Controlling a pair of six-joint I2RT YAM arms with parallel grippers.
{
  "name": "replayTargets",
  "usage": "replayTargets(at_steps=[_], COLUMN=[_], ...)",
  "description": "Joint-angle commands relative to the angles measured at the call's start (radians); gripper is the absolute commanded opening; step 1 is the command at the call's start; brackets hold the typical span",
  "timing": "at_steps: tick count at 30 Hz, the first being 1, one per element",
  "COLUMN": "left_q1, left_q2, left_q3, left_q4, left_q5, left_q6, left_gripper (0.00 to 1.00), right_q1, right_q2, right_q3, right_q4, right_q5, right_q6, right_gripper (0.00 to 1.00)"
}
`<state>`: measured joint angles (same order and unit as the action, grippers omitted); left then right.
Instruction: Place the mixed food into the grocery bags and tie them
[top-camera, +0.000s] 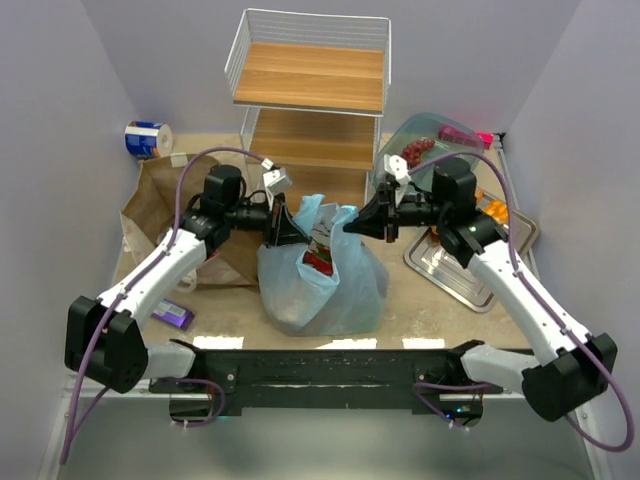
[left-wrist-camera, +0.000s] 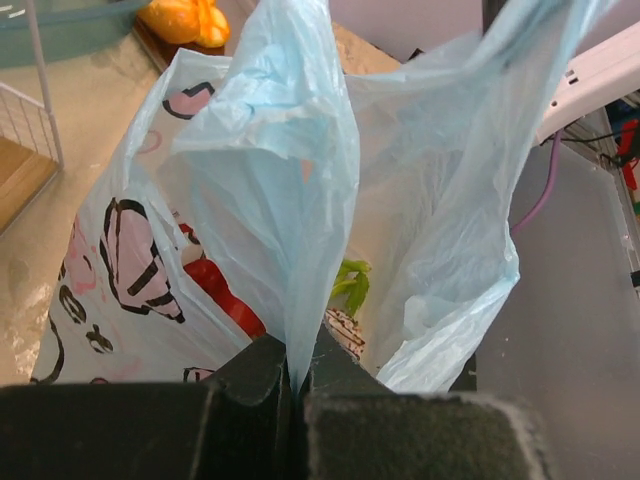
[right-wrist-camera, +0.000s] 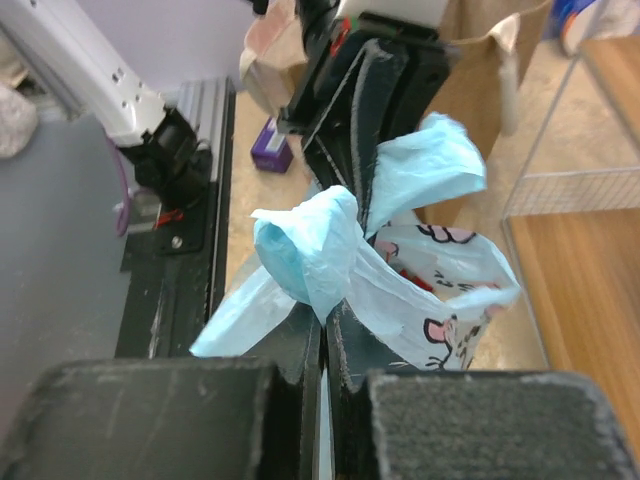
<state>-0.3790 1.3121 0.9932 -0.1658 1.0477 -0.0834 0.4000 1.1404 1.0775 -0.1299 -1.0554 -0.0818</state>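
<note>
The light-blue plastic bag (top-camera: 325, 275) with printed figures stands at the table's middle front. Red food (top-camera: 318, 262) and a green leafy piece (left-wrist-camera: 350, 285) show inside it. My left gripper (top-camera: 283, 232) is shut on the bag's left handle (left-wrist-camera: 290, 200). My right gripper (top-camera: 362, 224) is shut on the right handle (right-wrist-camera: 320, 245), which bunches just above its jaws. The two grippers face each other over the bag's mouth. The brown paper bag (top-camera: 165, 205) stands at the left behind my left arm. Orange breads (top-camera: 492, 208) lie on the right.
A wire shelf with wooden boards (top-camera: 310, 90) stands at the back. A teal see-through dish (top-camera: 425, 140) with red pieces sits back right. A metal tray (top-camera: 460, 270) lies right. A purple bar (top-camera: 172, 316) lies front left. A blue-and-white roll (top-camera: 148, 138) sits back left.
</note>
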Motion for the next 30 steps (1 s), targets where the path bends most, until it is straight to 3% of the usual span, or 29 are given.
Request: replayTargets(at_steps=[1,10,14,19,22,30], left_q1=[0.005,0.005,0.005,0.005,0.006,0.006], left_q2=[0.015,0.036,0.032,-0.019,-0.054,-0.137], left_q3=[0.085,0.145,0.157,0.16,0.159,0.148], left_q4=[-0.152,-0.242,-0.258,-0.259,-0.29,-0.281], left_q5=[-0.054,-0.112,-0.13,-0.182,-0.224,-0.218], left_q6=[0.053,0.079,0.114,0.122,0.137,0.143], left_gripper=[0.0,0.0,0.16,0.61,0.76,0.83], right_q1=[0.085,0.194,0.224,0.24,0.243,0.272], right_q2=[0.085,0.264,0.311,0.357,0.363,0.404], right_q3=[0.131,0.328,0.386,0.444,0.46,0.516], right_q4=[-0.206,-0.48,-0.533,-0.58,-0.59,-0.632], right_q5=[0.069,0.231,0.293,0.322,0.331,0.367], right_q6=[-0.14,-0.248,-0.253,-0.262,-0.259,-0.272], right_gripper=[0.0,0.0,0.0,0.0,0.0,0.0])
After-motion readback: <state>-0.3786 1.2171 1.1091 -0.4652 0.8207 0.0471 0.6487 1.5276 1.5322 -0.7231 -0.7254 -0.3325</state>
